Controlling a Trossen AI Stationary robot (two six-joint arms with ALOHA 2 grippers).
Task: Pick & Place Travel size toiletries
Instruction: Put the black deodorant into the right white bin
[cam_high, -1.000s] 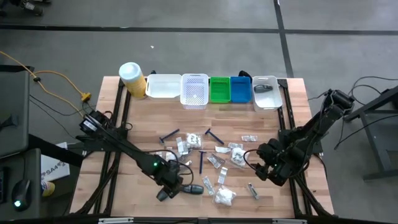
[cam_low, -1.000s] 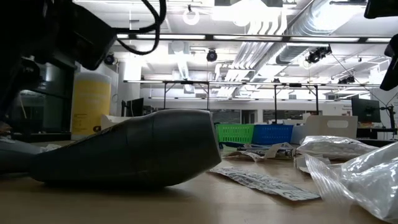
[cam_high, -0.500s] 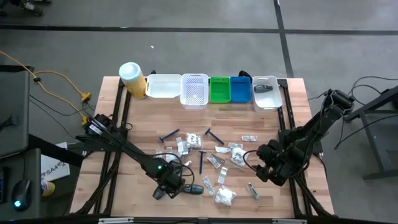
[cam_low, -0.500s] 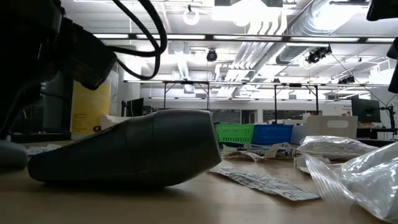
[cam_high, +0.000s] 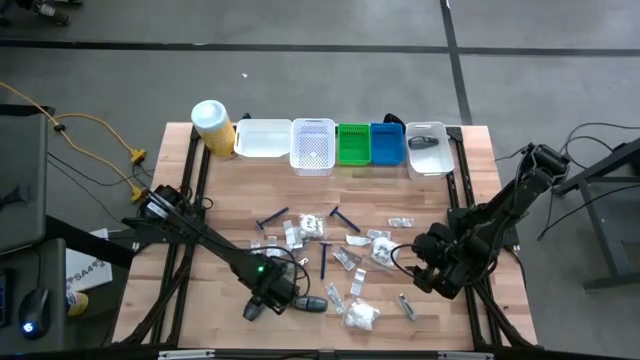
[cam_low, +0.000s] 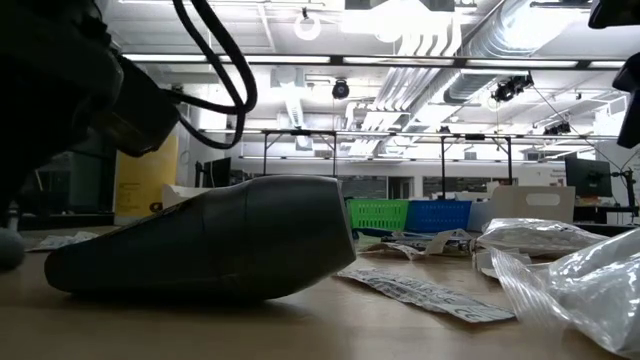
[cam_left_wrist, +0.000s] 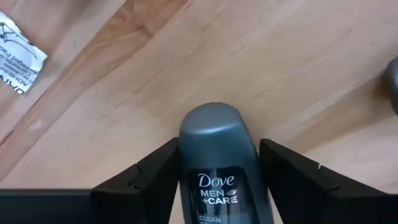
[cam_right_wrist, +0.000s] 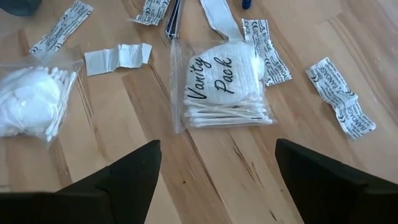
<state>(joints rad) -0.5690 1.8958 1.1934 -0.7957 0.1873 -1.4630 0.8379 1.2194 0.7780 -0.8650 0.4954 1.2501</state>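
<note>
A dark grey Dove bottle (cam_left_wrist: 219, 162) lies on its side on the wooden table near the front edge (cam_high: 314, 303); it shows only at the left edge of the low view (cam_low: 210, 240). My left gripper (cam_left_wrist: 219, 146) points down over it, a finger along each side, (cam_high: 283, 302). My right gripper (cam_right_wrist: 217, 155) hovers open above the table's right part (cam_high: 428, 270), touching nothing. Before it lies a clear Vanity Pack sachet (cam_right_wrist: 221, 87) of cotton swabs. Other sachets (cam_high: 348, 258) and thin dark-blue sticks (cam_high: 272, 220) lie scattered over the middle of the table. My left gripper has the Dove bottle between its two fingers, which lie against its two long sides (cam_left_wrist: 184, 168) with no gap showing. They come from above, pointing down, across the bottle. Its rounded end (cam_left_wrist: 211, 118) sticks out past the fingertips. The bottle lies on the table.
Along the far edge stand a yellow canister (cam_high: 212, 125), a white tray (cam_high: 263, 138), a white basket (cam_high: 312, 145), a green bin (cam_high: 353, 143), a blue bin (cam_high: 387, 143) and another white tray (cam_high: 428, 150). A bag of cotton balls (cam_high: 362, 317) lies near the front.
My left gripper has sunk toward the Dove bottle and rolled a little about its wrist. The bottle has shifted a little to the left on the table.
</note>
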